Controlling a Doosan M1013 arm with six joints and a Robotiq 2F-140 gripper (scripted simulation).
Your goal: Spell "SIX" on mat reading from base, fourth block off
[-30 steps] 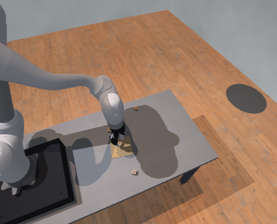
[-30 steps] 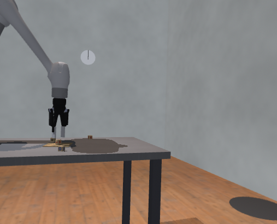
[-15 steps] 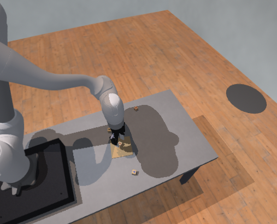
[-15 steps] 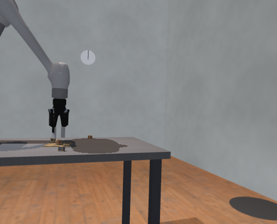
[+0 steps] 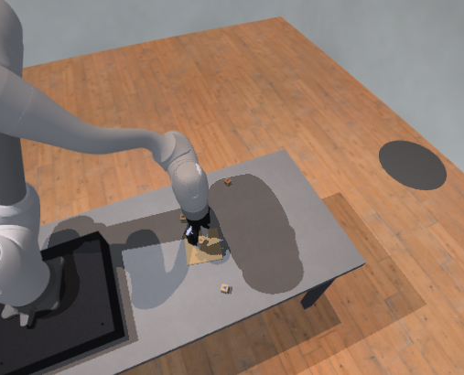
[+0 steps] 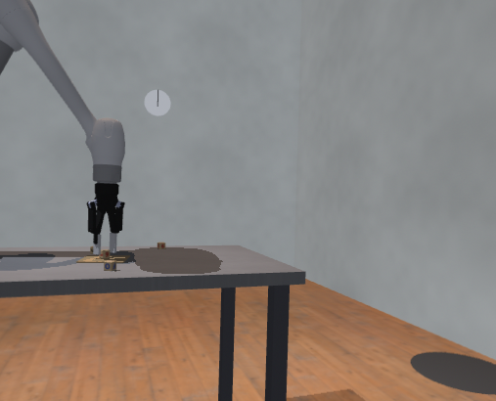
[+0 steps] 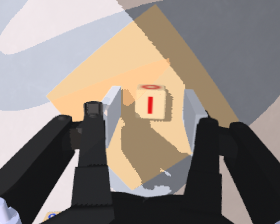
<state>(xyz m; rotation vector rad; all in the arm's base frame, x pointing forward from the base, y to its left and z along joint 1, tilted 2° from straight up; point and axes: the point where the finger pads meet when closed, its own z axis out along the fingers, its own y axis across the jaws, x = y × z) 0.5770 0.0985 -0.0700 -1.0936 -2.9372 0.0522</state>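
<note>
The tan mat (image 5: 197,260) (image 6: 89,259) (image 7: 81,95) lies on the grey table (image 5: 311,229). A block with a red "I" (image 5: 201,240) (image 6: 106,254) (image 7: 151,103) sits flat on the mat. My gripper (image 5: 193,237) (image 6: 105,244) (image 7: 151,102) points straight down with its fingers on either side of this block. The fingers stand apart from the block with a gap on the left, so the gripper is open. A block with a blue letter (image 5: 225,288) (image 6: 110,266) lies off the mat toward the front. Another block (image 5: 228,182) (image 6: 161,245) lies off the mat at the far side. A third block (image 5: 182,218) lies just beyond the mat's back corner, partly hidden by the wrist.
The robot's black base plate (image 5: 105,293) takes up the table's left end. The table's edge (image 5: 348,270) is to the right of the mat. A dark round patch (image 5: 412,165) lies on the wooden floor.
</note>
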